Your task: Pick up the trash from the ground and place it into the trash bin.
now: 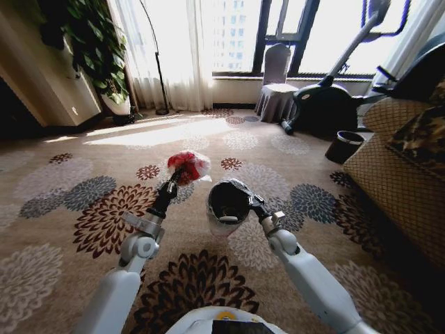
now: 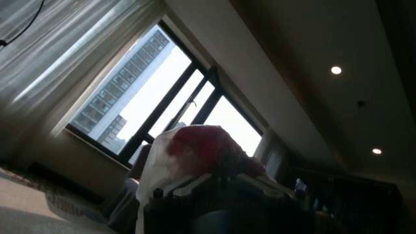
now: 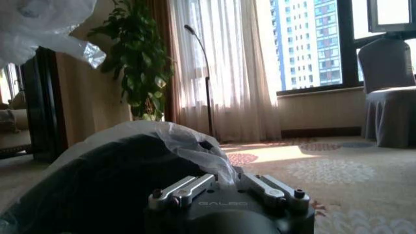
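I have the left tool (image 1: 172,182) raised over the carpet (image 1: 83,209), closed on the crumpled white-and-red wrapper (image 1: 189,165). From the head view the wrapper is a bunched ball, mostly red with white plastic edges, sitting at the tip of the tool, just beside and a little above the bin's rim. In my left wrist view the wrapper (image 2: 195,156) bulges up from between the fingers, red on top with a white fold hanging down one side.

My right tool (image 1: 254,203) is clamped on the rim of the trash bin (image 1: 228,203), holding it off the floor and tilted so its dark mouth faces me. The crinkled translucent bag lining spills over the rim; the right wrist view shows that liner (image 3: 188,141) pinched under the closed fingers.
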`<state>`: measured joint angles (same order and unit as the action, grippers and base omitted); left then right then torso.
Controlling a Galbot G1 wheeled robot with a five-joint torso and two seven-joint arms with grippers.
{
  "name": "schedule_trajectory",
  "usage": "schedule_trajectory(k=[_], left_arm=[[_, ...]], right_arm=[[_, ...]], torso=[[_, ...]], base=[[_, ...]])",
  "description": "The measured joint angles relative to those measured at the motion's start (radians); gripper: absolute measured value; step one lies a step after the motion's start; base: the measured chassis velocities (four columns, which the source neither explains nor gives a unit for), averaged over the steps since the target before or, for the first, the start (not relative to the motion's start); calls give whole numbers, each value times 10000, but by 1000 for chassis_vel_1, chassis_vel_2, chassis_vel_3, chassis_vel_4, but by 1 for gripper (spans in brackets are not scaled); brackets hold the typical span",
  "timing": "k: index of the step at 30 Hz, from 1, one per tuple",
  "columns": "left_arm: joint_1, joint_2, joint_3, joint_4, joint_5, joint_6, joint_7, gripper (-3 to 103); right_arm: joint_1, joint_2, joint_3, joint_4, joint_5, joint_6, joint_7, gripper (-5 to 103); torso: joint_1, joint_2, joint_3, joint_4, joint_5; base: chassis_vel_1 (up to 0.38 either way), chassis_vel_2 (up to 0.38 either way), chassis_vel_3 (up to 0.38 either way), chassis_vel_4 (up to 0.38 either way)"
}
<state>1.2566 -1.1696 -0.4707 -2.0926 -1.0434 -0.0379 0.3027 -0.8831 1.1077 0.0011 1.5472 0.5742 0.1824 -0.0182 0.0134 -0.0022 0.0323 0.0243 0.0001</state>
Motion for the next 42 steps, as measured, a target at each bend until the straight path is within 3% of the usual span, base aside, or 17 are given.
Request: schedule_trajectory(k=[4, 7, 9, 10, 11, 14, 15, 19, 23, 26, 28, 29, 32, 34, 37, 39, 42], left_arm=[[70, -11, 313, -169, 58, 214, 5, 0], [54, -82, 717, 223, 1001, 210, 127, 0], [-25, -144, 995, 853, 2672, -79, 390, 0], [-25, -144, 995, 853, 2672, -79, 390, 0], [-76, -140, 1065, 1154, 3587, -279, 533, 0], [-312, -44, 1288, 1795, 5203, -708, 641, 0], [-312, -44, 1288, 1795, 5203, -708, 641, 0], [-703, 74, 1508, 2340, 6663, -923, 663, 0], [-1080, 356, 1965, 2508, 7193, -741, 642, 0], [-1222, 592, 2318, 2545, 7278, -577, 475, 0], [-1387, 901, 2990, 2395, 7113, 25, -343, 0], [-1387, 901, 2990, 2395, 7113, 25, -343, 0], [-1484, 1026, 3677, 1970, 6896, 930, -1595, 0], [-1491, 1027, 3741, 1902, 6837, 1085, -1757, 0], [-1581, 957, 4171, 1430, 5908, 2278, -3084, 0], [-1608, 922, 4222, 1348, 5655, 2479, -3338, 0], [-1645, 720, 4258, 900, 4393, 3142, -4440, 6]], right_arm=[[238, -3, -129, -22, -16, 69, 2, 0], [362, -65, -244, 131, -3, 83, 2, 0], [480, -146, -334, 210, 21, 35, -5, 0], [480, -146, -334, 210, 21, 35, -5, 0], [525, -186, -332, 225, 36, 19, -1, 0], [535, -256, -329, 293, 107, 6, -2, 0], [535, -256, -329, 293, 107, 6, -2, 0], [498, -198, -338, 459, 136, -9, 9, 0], [174, -192, -340, 763, 136, -17, 0, 0], [76, -212, -329, 861, 128, -17, 0, 0], [-41, -230, -301, 982, 102, -19, 4, 0], [-41, -230, -301, 982, 102, -19, 4, 0], [-226, -237, -242, 1154, 44, -20, 3, 0], [-254, -237, -230, 1168, 26, -19, 2, 0], [-409, -223, -146, 1219, -65, 28, 0, 0], [-440, -220, -127, 1230, -74, 34, 0, 0], [-520, -227, -40, 1281, -86, 68, 1, 0]], torso=[[0, 0, -1, -2, 3], [0, 0, -1, -1, -1], [0, 0, 0, -1, 0], [0, 0, 0, -1, 0], [0, 0, -1, -1, -1], [0, 0, 0, -1, 0], [0, 0, 0, -1, 0], [0, 0, 0, 0, -1], [0, 0, 0, -1, 1], [0, 0, -1, -1, 0], [0, 0, 0, -2, -1], [0, 0, 0, -2, -1], [0, 0, -1, -3, -1], [0, 0, -1, -1, -1], [0, 0, -1, 0, 0], [0, 0, -1, -2, 0], [0, 0, -1, -2, 0]], base=[[0, 0, 0, 0], [0, 0, 0, 0], [0, 0, 0, 0], [0, 0, 0, 0], [0, 0, 0, 0], [0, 0, 0, 0], [0, 0, 0, 0], [0, 0, 0, 0], [0, 0, 0, 0], [0, 0, 0, 0], [0, 0, 0, 0], [0, 0, 0, 0], [0, 0, 0, 0], [0, 0, 0, 0], [0, 0, 0, 0], [0, 0, 0, 0], [0, 0, 0, 0]])
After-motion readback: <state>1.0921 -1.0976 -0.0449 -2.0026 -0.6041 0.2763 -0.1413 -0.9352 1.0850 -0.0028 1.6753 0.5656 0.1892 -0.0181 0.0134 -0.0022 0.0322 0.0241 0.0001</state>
